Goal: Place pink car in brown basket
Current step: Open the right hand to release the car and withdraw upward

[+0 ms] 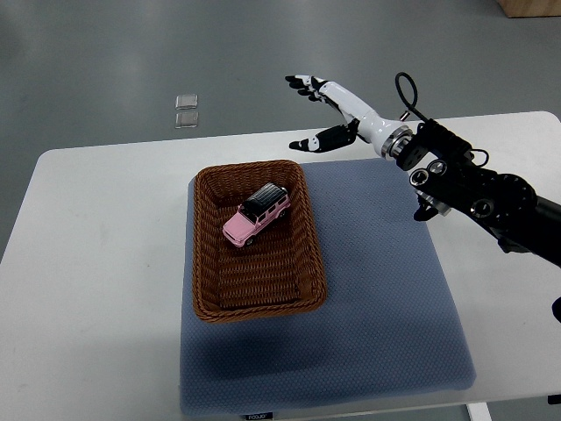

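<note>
Basket, brown wicker, rectangular, sits on the left part of a blue-grey mat that covers the middle and right of a white table. Its left rim runs just about along the mat's left edge. Pink car w/ black roof and windows lies inside the basket, in the far half, on its wheels, turned diagonally w/ one end toward the far right corner and the other toward the near left. Near half of the basket floor is bare weave.

Right hand comes in from the right edge on a black arm w/ a white forearm section. It hangs in the air past the far edge of the table, beyond and to the right of the basket, well apart from the car. Fingers spread out and pointing left, thumb lower and separate; nothing in the grasp. Black cable loops up by the wrist.

Left arm isn't visible anywhere.

On the grey floor beyond the table, two small clear square pieces lie one next to the other; can't tell what they are. Tan box corner shows at top right.
</note>
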